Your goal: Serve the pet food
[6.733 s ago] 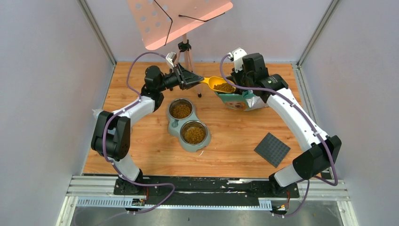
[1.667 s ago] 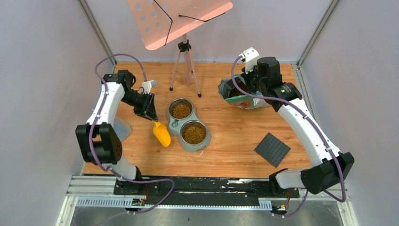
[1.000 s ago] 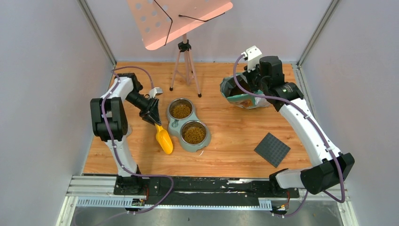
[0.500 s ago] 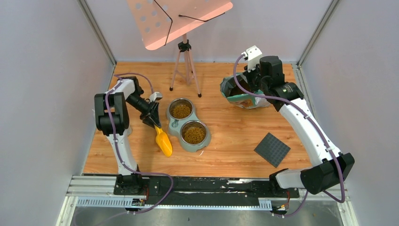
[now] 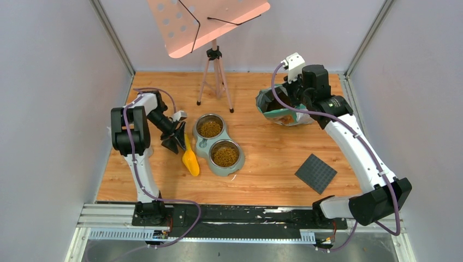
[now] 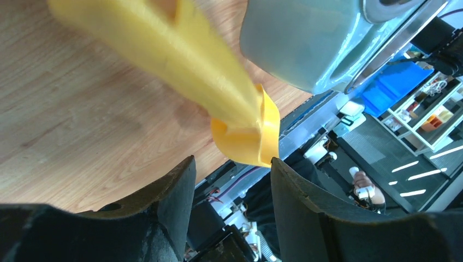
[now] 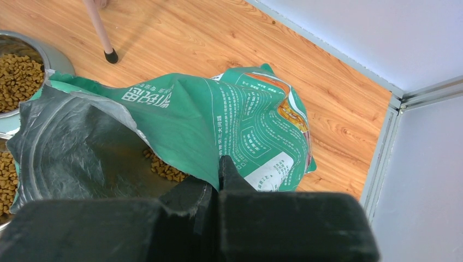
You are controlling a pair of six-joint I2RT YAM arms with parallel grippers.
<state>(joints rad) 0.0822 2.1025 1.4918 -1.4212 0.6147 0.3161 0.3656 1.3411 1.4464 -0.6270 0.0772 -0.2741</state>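
Note:
Pet food (image 5: 209,128) fills both steel cups of the grey double bowl (image 5: 203,146), the near cup's heap (image 5: 225,155) included. A yellow scoop (image 5: 190,159) lies on the wooden floor just left of the bowl. My left gripper (image 5: 174,140) stands part open just left of the scoop's handle. In the left wrist view the scoop's blade sits just beyond the gripper (image 6: 232,164), whose jaws stand part open. My right gripper (image 7: 218,170) is shut on the rim of the teal-green bag (image 7: 229,120), holding its mouth open; kibble (image 7: 164,167) shows inside. The bag (image 5: 271,105) lies at the back right.
A tripod stand (image 5: 214,65) with a pink perforated plate (image 5: 207,22) stands behind the bowl. A dark grey square mat (image 5: 315,173) lies at the front right. Grey walls close in both sides, and a metal rail (image 5: 240,218) runs along the near edge.
The left gripper has opened and let go of the yellow scoop, which now rests beside the bowl. The right arm and the bag have stayed still.

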